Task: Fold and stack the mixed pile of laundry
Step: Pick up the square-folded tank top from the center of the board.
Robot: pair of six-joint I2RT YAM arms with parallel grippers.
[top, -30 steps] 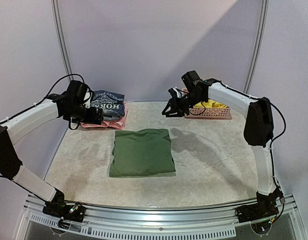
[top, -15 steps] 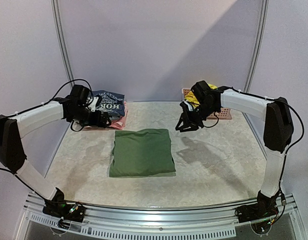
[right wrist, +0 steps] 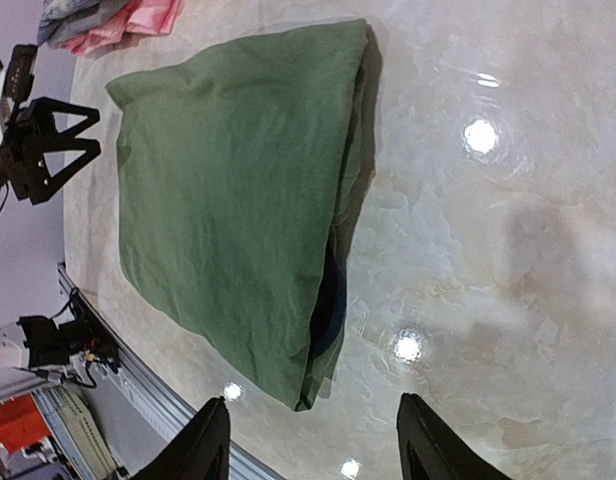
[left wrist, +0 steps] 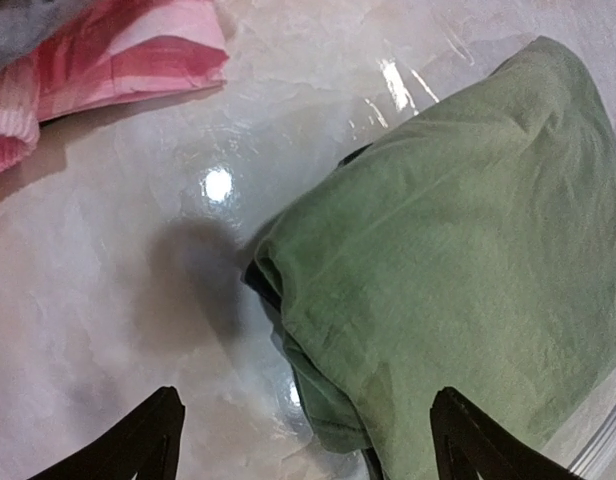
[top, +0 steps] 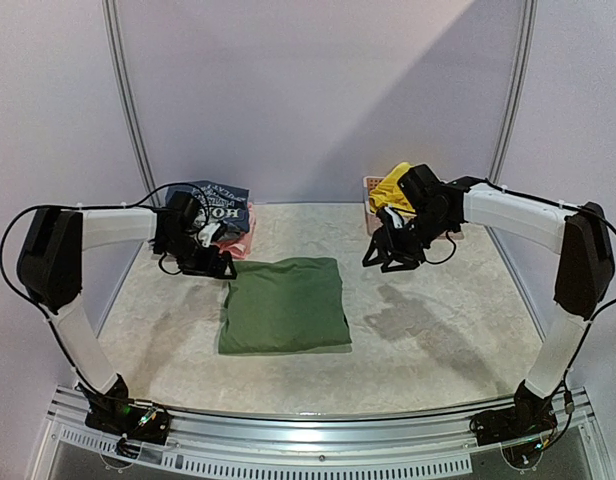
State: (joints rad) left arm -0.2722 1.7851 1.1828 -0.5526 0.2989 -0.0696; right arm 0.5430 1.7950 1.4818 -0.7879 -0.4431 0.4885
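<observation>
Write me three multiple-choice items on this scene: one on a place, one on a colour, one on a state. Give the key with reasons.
1. Where does the folded green shirt lie?
A. In a basket
B. Flat at the middle of the table
C. Draped over an arm

2. What colour is the bottom garment of the far-left stack?
A. Pink
B. Yellow
C. White

3. What state is the left gripper in?
A. Shut on the green shirt
B. Open, holding nothing
C. Shut on a yellow cloth

Key:
1 B, since the top view shows it lying flat at mid-table.
2 A, since pink cloth shows at the stack's base in the top and left wrist views.
3 B, since the left wrist view shows its fingers spread wide above the shirt's corner and clamping nothing.
</observation>
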